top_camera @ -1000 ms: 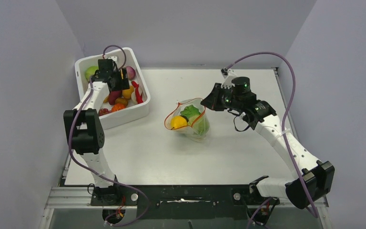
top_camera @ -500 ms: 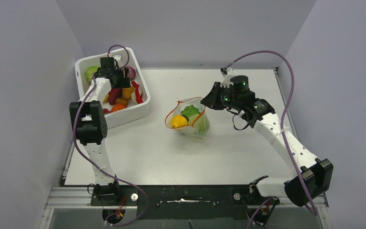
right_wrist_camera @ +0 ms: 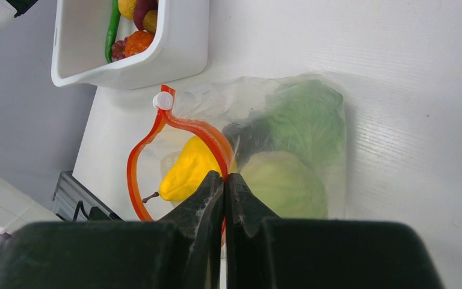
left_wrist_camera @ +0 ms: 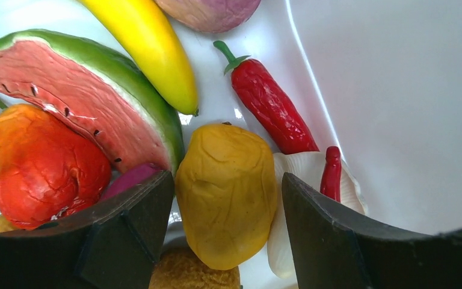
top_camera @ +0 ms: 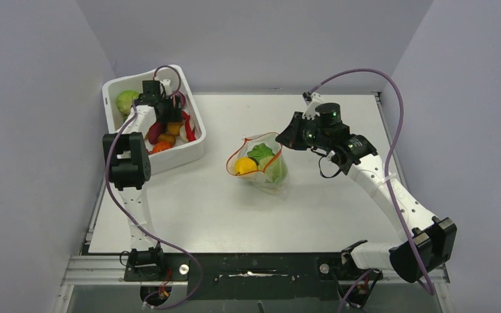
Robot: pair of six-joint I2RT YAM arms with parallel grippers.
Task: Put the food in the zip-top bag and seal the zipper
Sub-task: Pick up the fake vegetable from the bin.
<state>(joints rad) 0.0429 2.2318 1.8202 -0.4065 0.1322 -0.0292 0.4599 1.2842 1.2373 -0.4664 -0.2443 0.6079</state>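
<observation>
Your left gripper (left_wrist_camera: 225,180), spread, straddles the ochre fruit (left_wrist_camera: 228,223) in the tub (top_camera: 189,153).
Your right gripper (right_wrist_camera: 224,180) is clenched on the zipper (right_wrist_camera: 133,174).

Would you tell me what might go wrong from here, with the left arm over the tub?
The open left jaws straddle the yellow-brown fruit, hemmed by the watermelon slice and pale piece; closing may catch a neighbour. The right jaws, shut on the zipper, grip only a thin edge; the bag mouth might slip free and sag.
</observation>
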